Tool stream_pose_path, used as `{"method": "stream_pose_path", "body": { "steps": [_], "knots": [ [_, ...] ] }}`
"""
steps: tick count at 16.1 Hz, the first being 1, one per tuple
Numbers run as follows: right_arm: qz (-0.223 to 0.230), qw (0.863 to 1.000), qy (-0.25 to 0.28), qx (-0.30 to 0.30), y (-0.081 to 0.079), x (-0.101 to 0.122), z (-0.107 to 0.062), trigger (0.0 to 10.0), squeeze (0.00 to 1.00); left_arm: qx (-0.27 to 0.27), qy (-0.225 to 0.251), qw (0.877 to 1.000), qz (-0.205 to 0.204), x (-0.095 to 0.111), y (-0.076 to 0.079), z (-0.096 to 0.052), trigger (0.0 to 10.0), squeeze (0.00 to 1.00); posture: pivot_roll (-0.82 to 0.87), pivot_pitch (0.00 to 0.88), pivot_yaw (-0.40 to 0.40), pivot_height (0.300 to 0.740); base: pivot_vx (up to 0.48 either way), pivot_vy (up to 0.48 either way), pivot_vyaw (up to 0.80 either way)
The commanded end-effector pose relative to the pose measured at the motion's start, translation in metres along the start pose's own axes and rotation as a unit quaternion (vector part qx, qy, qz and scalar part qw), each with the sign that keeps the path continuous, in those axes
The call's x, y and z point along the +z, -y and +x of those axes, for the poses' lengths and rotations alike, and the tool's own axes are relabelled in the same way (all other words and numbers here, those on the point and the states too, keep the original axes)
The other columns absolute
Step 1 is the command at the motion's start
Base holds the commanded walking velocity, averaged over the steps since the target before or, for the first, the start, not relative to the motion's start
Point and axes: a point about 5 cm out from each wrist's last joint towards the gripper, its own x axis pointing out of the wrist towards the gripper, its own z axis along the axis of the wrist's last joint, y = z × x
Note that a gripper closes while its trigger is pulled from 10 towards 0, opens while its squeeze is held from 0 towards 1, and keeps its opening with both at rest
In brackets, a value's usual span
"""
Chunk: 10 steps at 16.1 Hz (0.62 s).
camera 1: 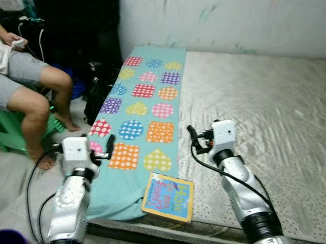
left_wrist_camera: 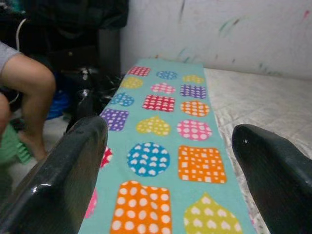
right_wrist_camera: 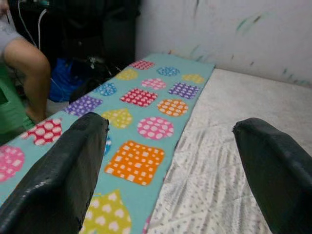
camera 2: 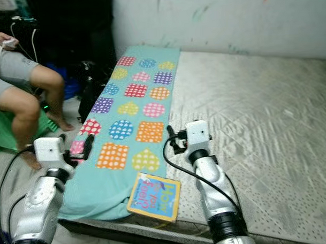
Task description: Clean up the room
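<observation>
Clearly the robot was at the start of a tidying step, with nothing picked up yet. Nearest to it, at the front edge of the mattress (camera 1: pixel 259 108), lay a children's book (camera 1: pixel 168 197), flat, with one corner over the edge and its far side resting on the teal blanket (camera 1: pixel 146 101). The left gripper (camera 1: pixel 102 147) hovered over the near left part of the blanket, and the right gripper (camera 1: pixel 196 139) hovered above the bare mattress to the right of the blanket; both had their fingers spread wide and held nothing. The book lay between the two arms, nearer to the robot than either gripper.

I judged that the next move called for one gripper to come back and down to the book, and to take it by the free corner, because a flat book gives little to grip.

Further away, the blanket with coloured patches ran along the left side of the mattress up to the white wall (camera 1: pixel 229 18), which carried some paint marks. At the far left a person (camera 1: pixel 22 89) sat on a green stool (camera 1: pixel 5 130) beside dark bags (camera 1: pixel 97 87) on the floor
</observation>
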Motion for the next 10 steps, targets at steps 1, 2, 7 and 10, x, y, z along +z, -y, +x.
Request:
{"method": "stream_pose_path", "body": {
  "steps": [1,2,7,10],
  "knots": [
    [0.000,1.000,-0.001,-0.010,0.0049,0.0005,0.0001,10.0,0.00,-0.004,-0.002,1.000,0.003,0.0001,0.0026,0.0011,10.0,0.00,-0.11,0.013,0.016,0.740,0.000,-0.398,-0.80],
    [0.001,1.000,-0.001,-0.010,0.0049,0.0005,0.0001,10.0,0.00,-0.004,-0.003,1.000,0.003,-0.0002,0.0024,0.0010,10.0,0.00,-0.11,0.013,0.016,0.740,0.000,-0.398,-0.80],
    [-0.001,1.000,-0.001,-0.008,0.0045,0.0002,0.0000,10.0,0.00,-0.004,-0.004,1.000,0.002,-0.0009,0.0027,0.0003,10.0,0.00,-0.10,0.008,0.015,0.740,0.000,-0.406,0.00],
    [-0.002,1.000,-0.001,-0.007,0.0044,0.0002,0.0001,10.0,0.00,-0.003,-0.004,1.000,0.001,-0.0008,0.0031,0.0004,10.0,0.00,-0.10,0.008,0.015,0.740,0.000,-0.406,0.00]
  ]
}}
